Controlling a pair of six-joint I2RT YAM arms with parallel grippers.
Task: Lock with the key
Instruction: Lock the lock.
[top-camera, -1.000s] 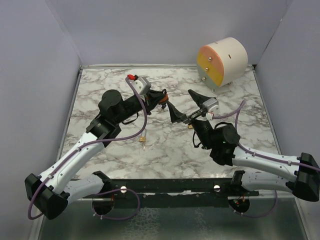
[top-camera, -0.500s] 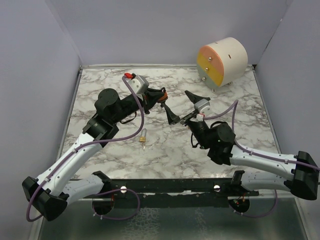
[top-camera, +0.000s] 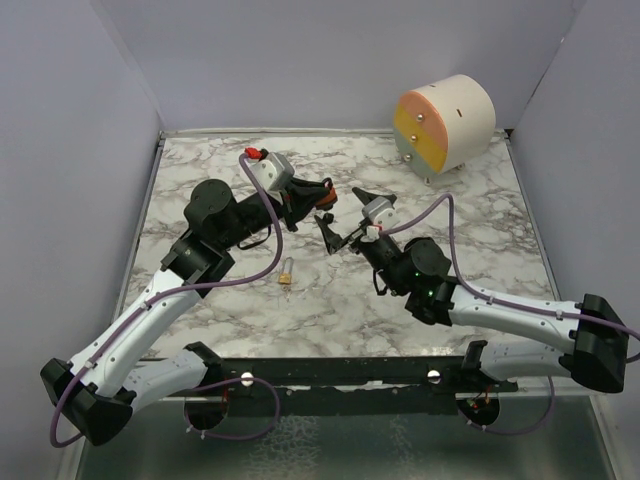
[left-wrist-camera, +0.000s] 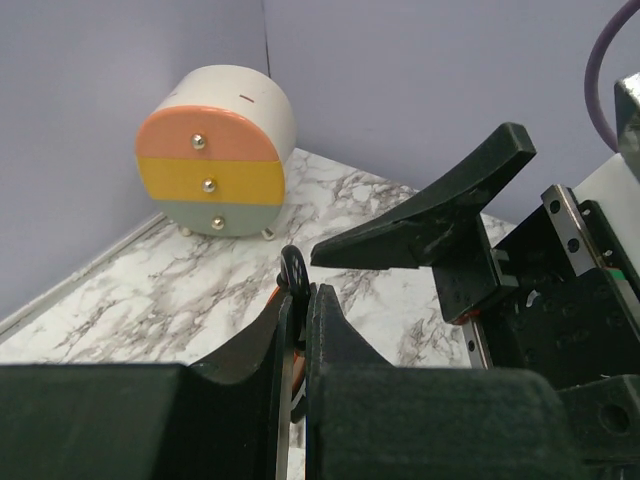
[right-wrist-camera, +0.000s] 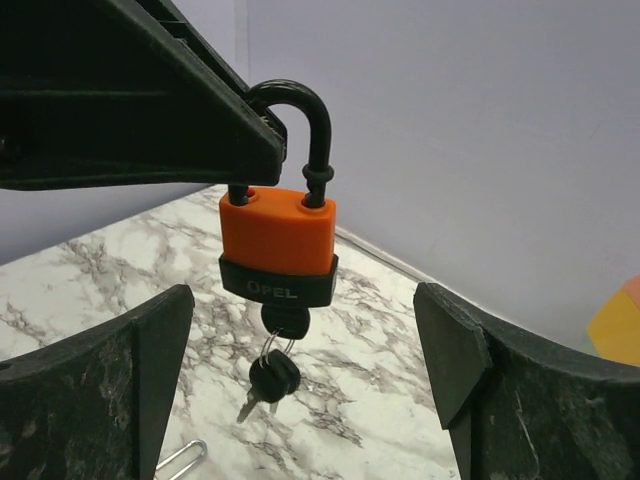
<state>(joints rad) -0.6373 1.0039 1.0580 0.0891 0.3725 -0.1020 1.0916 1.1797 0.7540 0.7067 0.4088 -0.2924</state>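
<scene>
Your right gripper (top-camera: 338, 205) has swung left across the tabletop (top-camera: 480, 260) since a second ago, closing most of the gap to the left gripper (top-camera: 322, 192), which has itself risen slightly. You now have the two meeting above the middle of the tabletop, nearer its far edge than its near one. Your left gripper is clenched on the black shackle (left-wrist-camera: 293, 268) of the padlock (right-wrist-camera: 278, 245), and from the left wrist only the top of that loop pokes out above the pinched fingers (left-wrist-camera: 335, 330). The padlock hangs clear of the marble with its orange upper body and black lower band upright. A key (right-wrist-camera: 285, 322) sits in the underside, and spare keys (right-wrist-camera: 270, 378) dangle from it on a ring. Your right gripper is spread wide and grasps nothing. From its wrist camera its two fingers (right-wrist-camera: 150, 350) stand either side of the padlock and slightly below it, apart from it on both sides. A small brass-coloured object (top-camera: 287, 274) lies on the marble near the middle, toward the near edge from the grippers, about where it lay a second ago; you cannot tell what it is from above. The round drawer unit (top-camera: 445, 122), with peach, yellow and grey-green fronts, sits at the far right corner, well apart from both arms.
</scene>
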